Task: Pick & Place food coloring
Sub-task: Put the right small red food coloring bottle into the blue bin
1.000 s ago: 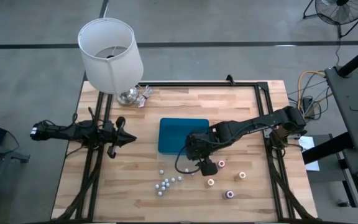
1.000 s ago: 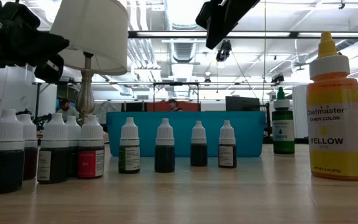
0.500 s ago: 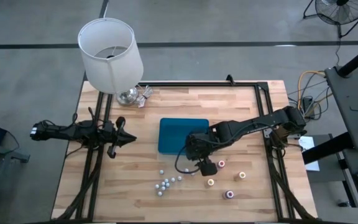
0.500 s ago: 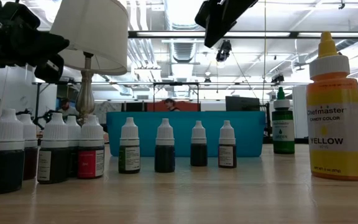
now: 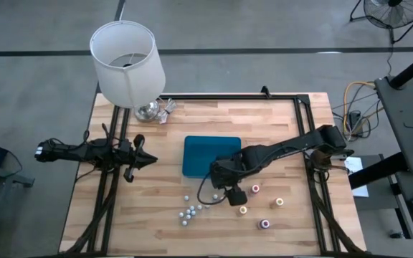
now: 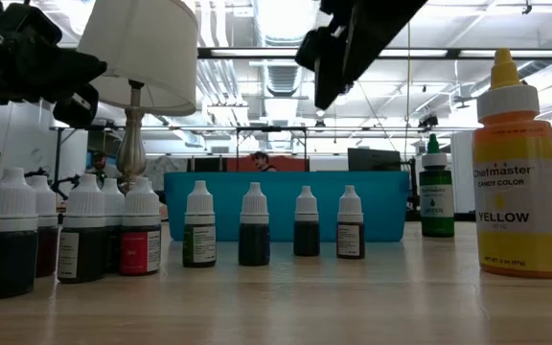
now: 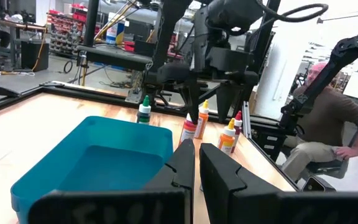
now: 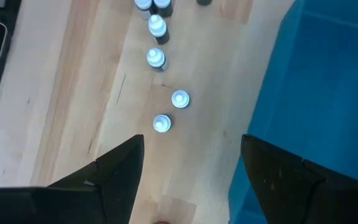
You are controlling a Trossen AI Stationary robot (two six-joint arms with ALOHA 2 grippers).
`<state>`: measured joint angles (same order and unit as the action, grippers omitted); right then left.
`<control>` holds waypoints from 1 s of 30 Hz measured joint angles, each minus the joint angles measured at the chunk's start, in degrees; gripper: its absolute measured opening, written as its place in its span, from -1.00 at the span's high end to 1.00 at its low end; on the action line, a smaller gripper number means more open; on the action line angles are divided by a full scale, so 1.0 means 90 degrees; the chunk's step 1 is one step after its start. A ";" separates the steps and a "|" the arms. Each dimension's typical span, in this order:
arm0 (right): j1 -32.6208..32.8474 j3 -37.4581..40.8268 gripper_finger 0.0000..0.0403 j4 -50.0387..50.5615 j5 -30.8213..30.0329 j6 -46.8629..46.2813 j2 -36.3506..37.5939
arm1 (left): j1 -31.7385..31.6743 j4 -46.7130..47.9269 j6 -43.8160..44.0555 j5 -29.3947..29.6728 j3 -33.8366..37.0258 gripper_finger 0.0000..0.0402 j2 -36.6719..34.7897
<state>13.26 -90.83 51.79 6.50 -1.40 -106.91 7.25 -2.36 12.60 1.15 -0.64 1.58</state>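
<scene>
Right gripper (image 5: pixel 229 193), jaws wide and empty, is hovering over the white-capped food coloring bottles (image 8: pixel 169 109) crowding near the table's front edge beside the blue tray (image 5: pixel 210 154), risking knocking neighbours over.

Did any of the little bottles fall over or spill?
No, nothing stands out. The small white-capped bottles all stand upright on the table, and so do the bigger yellow bottle and green bottle. No spills show. The blue tray sits flat and looks empty.
</scene>
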 joint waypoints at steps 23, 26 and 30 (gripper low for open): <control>0.0515 -0.0063 -0.32 -0.0240 0.0002 -0.0017 -0.0483 | -0.0002 0.0089 0.0000 0.0000 0.0000 1.00 0.0007; 0.0513 -0.0063 -0.33 -0.0303 0.0000 -0.0112 -0.0483 | -0.0002 0.0094 0.0002 0.0000 0.0000 1.00 0.0007; 0.0510 -0.0063 -0.31 -0.0314 0.0000 -0.0169 -0.0484 | -0.0001 0.0094 0.0001 0.0000 0.0000 1.00 0.0007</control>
<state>17.85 -91.39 48.97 6.50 -2.92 -111.27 7.24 -1.52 12.61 1.15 -0.64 1.65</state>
